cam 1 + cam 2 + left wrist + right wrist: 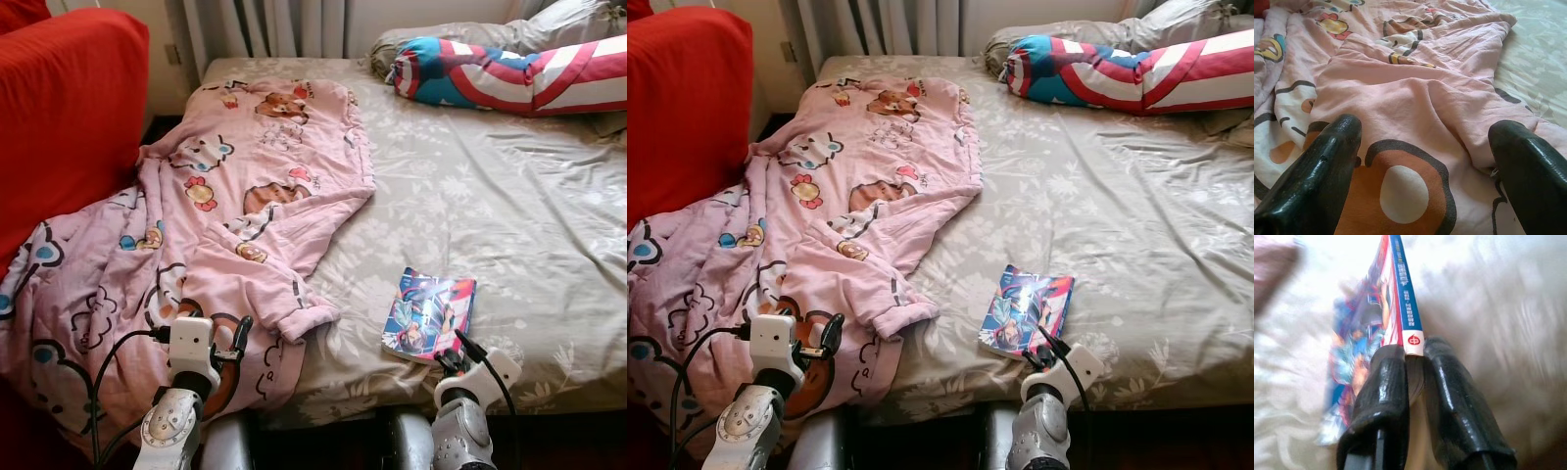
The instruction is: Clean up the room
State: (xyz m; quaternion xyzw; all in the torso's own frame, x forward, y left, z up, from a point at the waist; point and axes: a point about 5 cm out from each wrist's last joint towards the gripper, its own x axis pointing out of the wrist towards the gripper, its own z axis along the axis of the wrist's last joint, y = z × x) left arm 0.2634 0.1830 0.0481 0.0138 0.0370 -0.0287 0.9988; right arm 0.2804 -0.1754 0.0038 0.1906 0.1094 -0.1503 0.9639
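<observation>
A colourful comic book (429, 315) lies near the front edge of the bed (509, 196). My right gripper (458, 354) is shut on the book's near corner; the right wrist view has both black fingers (1386, 382) clamped on its spine (1405, 308). A pink cartoon-print blanket (225, 215) sprawls over the bed's left side and hangs down at the front. My left gripper (230, 345) hovers just above the blanket's hanging part, open, its fingers (1317, 171) spread wide over an orange patch (1400, 196).
A red sofa or armchair (59, 108) stands close on the left, with the blanket draped against it. A blue, red and white bolster pillow (509, 73) and a grey pillow (549, 24) lie at the bed's head. Curtains (265, 24) hang behind.
</observation>
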